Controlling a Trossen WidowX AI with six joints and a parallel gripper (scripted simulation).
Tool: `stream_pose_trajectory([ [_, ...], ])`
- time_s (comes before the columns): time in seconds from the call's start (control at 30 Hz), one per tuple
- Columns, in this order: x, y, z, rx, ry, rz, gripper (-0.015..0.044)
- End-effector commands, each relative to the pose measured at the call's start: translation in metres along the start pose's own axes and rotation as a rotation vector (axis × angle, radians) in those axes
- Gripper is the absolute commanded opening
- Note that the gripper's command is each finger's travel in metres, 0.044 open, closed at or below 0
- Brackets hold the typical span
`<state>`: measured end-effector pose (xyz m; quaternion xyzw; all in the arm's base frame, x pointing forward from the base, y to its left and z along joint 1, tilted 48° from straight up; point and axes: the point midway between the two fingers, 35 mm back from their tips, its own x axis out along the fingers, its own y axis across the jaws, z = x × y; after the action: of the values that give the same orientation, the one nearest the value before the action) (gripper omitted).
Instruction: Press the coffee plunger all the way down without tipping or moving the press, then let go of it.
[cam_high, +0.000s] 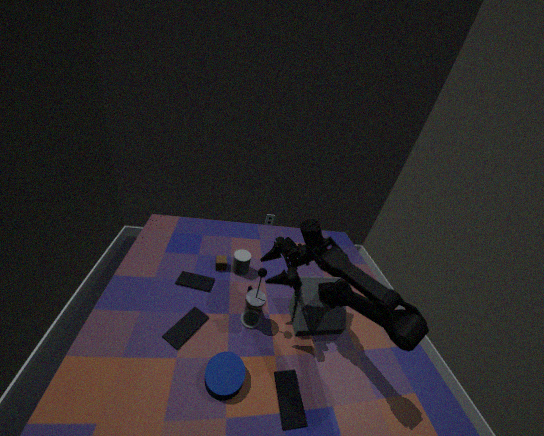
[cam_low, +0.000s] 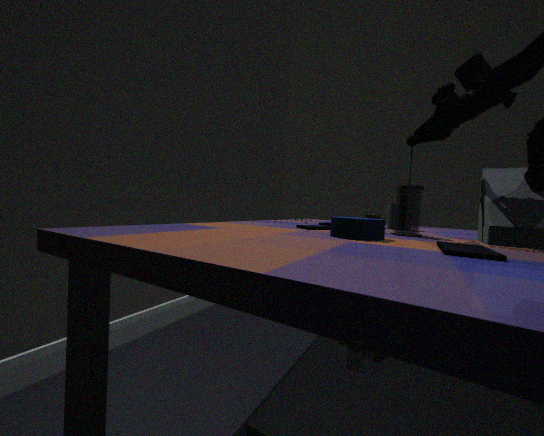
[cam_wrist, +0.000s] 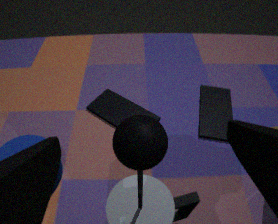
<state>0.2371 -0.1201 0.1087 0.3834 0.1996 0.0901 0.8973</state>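
The coffee press (cam_high: 253, 309) (cam_low: 409, 210) stands upright, a clear cylinder with a pale lid (cam_wrist: 120, 200) and a dark side handle (cam_wrist: 186, 205). Its thin rod stands high out of the lid and ends in a black round knob (cam_high: 262, 272) (cam_low: 410, 141) (cam_wrist: 140, 142). My gripper (cam_high: 265, 270) (cam_wrist: 145, 137) is wide open, with a finger to each side of the knob in the wrist view and space on both sides. In the exterior view the fingertips are level with the knob and overlap it. Contact with it cannot be made out there.
A blue disc (cam_high: 225, 374) (cam_low: 357, 228) and black slabs (cam_high: 186, 328) (cam_high: 195, 281) (cam_high: 290, 399) lie around the press. A white-topped cylinder (cam_high: 242, 262) and an orange cube (cam_high: 221, 263) stand behind it. A grey box (cam_high: 327, 317) (cam_low: 502, 176) stands beside it, under the arm.
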Motion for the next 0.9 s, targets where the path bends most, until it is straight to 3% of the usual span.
stream_pose_trajectory([
  [0.0,0.0055,0.0013,-0.0008,0.005,-0.003,-0.001,0.0440],
  [0.13,0.0089,0.0028,-0.0003,0.007,-0.008,0.003,0.0440],
  [0.53,0.0089,0.0028,-0.0003,0.007,-0.008,0.003,0.0125],
  [0.87,0.0091,0.0027,-0.0005,0.007,-0.008,0.003,0.0119],
])
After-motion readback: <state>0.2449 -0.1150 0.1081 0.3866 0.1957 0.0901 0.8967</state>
